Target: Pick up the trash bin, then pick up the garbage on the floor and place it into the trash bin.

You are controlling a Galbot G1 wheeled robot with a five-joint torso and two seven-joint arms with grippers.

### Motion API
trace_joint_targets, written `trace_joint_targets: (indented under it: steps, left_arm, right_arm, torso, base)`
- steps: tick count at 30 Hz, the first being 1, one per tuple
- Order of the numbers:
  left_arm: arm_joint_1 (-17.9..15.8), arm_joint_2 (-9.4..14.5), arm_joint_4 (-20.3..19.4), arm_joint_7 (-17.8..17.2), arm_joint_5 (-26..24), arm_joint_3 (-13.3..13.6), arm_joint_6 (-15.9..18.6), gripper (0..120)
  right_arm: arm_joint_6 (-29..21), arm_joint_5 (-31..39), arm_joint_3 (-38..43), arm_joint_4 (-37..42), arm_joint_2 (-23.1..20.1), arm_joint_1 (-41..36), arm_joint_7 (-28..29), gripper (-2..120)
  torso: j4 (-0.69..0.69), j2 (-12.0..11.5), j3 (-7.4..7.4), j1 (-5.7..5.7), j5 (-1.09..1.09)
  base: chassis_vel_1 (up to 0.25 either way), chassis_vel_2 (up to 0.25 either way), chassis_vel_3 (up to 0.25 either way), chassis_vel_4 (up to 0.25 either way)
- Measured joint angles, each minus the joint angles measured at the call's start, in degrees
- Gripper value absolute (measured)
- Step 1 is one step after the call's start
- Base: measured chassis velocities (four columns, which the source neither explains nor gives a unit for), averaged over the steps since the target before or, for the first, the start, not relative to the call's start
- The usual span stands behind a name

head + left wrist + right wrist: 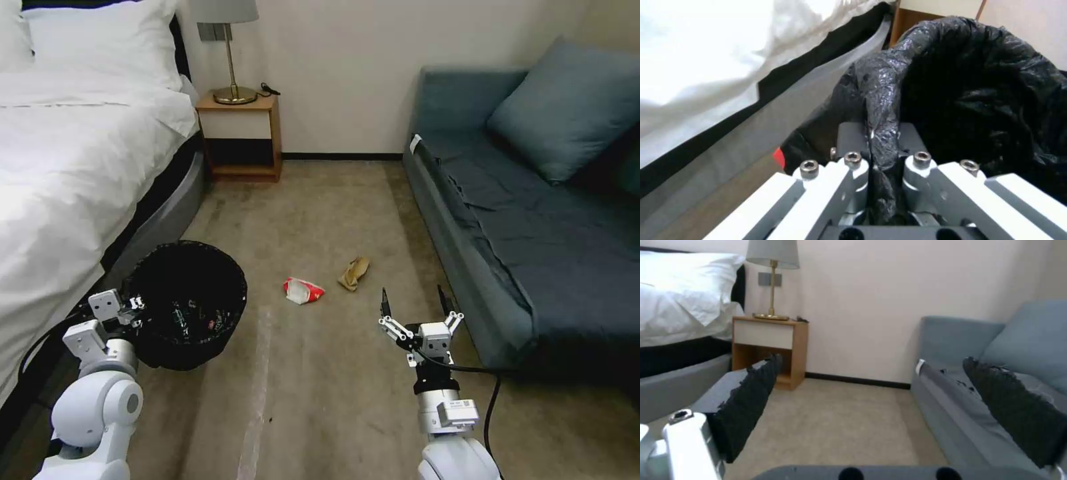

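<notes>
Your trash bin [189, 303] sits at the left beside the bed [73, 167], its mouth tipped up and toward you, so its long axis leans rather than stands straight. Your left gripper [882, 166] has its jaws clamped on the bin's left rim, with the black bag liner [978, 83] pinched between them. A few bits of litter show inside the bin, too dim to count.

Two pieces of garbage lie on the carpet [320, 387]: one red-white packet [303, 291], and one tan paper wad [354, 273] just beyond and to its right, its long axis running away from you. They lie near each other but apart.

Your right gripper [418, 308] hovers above the carpet, to the right of the wad and near the sofa [533, 220], jaws wide apart and holding nothing.

One nightstand [241, 137] carries one lamp [230, 53].
</notes>
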Motion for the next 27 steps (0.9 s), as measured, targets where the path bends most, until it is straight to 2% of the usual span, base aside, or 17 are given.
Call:
trace_joint_targets:
  steps: [27]
  left_arm:
    - [-1.9, 0.6, 1.9, -0.1, 0.0, 0.0, 0.1, 4]
  right_arm:
    - [-0.6, 1.1, -1.0, -3.0, -0.6, 2.5, 0.3, 100]
  torso:
    - [0.0, 0.0, 0.0, 0.01, 0.04]
  base:
    - [-0.201, 0.204, 0.205, -0.203]
